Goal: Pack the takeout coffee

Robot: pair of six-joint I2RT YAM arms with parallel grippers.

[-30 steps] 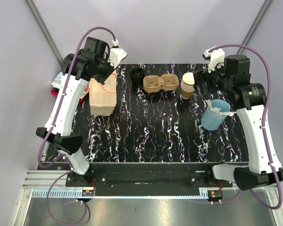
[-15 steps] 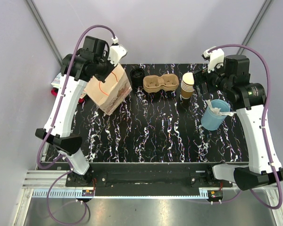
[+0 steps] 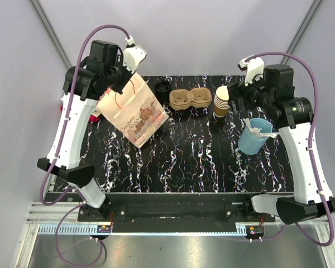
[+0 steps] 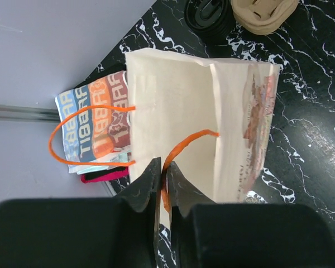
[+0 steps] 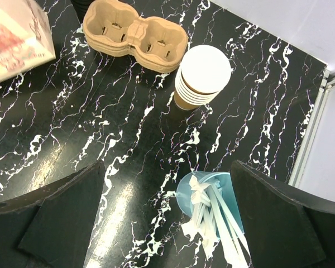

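My left gripper (image 4: pixel 163 167) is clamped shut on one orange handle (image 4: pixel 184 142) of the paper bag (image 4: pixel 195 111). The second handle loop hangs free. The bag hangs tilted from that handle over the far left of the black marbled desk (image 3: pixel 201 162). I cannot tell whether its lower corner touches the desk. A stack of black cup lids sits on the desk just beyond the bag, outside it and beside the cardboard cup carrier (image 3: pixel 191 99). Printed packets (image 4: pixel 97 125) lie at the desk's left edge. My right gripper (image 5: pixel 164 220) is spread wide and holds nothing. It hovers above the desk near the stack of paper cups (image 5: pixel 204 75) and the light blue cup of stirrers (image 5: pixel 209 206).
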